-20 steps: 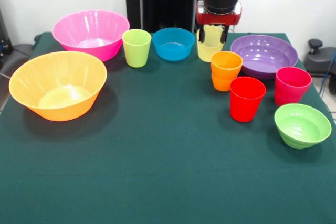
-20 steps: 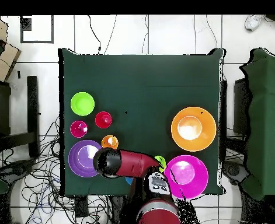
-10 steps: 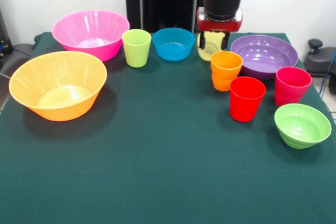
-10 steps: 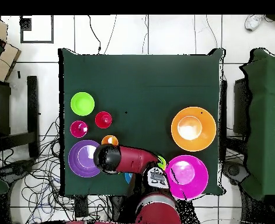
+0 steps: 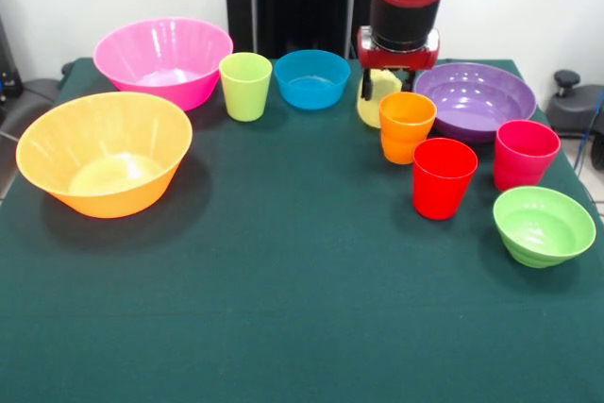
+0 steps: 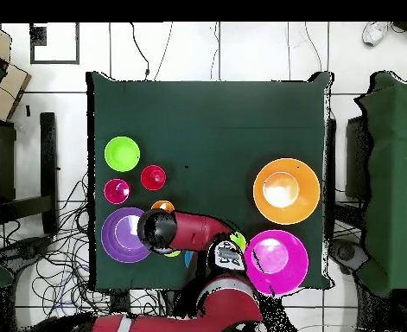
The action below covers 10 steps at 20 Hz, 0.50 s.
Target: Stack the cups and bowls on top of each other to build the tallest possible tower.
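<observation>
Gripper (image 5: 388, 76): clamped on the yellow cup (image 5: 374, 101), at the table's (image 5: 283, 309) far edge
Yellow cup: tilted, between blue bowl (image 5: 312, 78) and purple bowl (image 5: 475, 99), just behind orange cup (image 5: 406, 125)
Red cup (image 5: 444, 177): near side of orange cup
Pink-red cup (image 5: 525, 154): right of red cup
Light green bowl (image 5: 544, 225): near right
Left side: lime cup (image 5: 245, 86), pink bowl (image 5: 163, 60), orange bowl (image 5: 105, 153)

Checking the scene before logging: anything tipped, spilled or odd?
Only one oddity: the pale yellow cup leans off upright under the gripper, behind the orange cup. Nothing spilled; the other cups and bowls sit upright.
</observation>
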Tool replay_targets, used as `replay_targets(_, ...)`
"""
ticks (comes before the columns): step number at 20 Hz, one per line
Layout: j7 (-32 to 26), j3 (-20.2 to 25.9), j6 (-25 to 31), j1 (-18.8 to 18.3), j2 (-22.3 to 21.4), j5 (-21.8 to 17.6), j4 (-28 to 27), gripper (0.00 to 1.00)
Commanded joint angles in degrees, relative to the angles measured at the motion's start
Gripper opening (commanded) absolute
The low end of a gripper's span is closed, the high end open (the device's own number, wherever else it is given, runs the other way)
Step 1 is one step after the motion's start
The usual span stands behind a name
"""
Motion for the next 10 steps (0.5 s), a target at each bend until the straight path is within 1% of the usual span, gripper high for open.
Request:
replay_targets(1,6.7,2.9,2.8,0.7,2.3,-0.1,-4.4,1.00)
replay_targets(4,6.8,3.1,2.2,0.5,2.1,-0.1,-3.6,1.00)
replay_targets(10,6.7,3.3,4.0,0.2,0.2,0.2,-2.5,1.00)
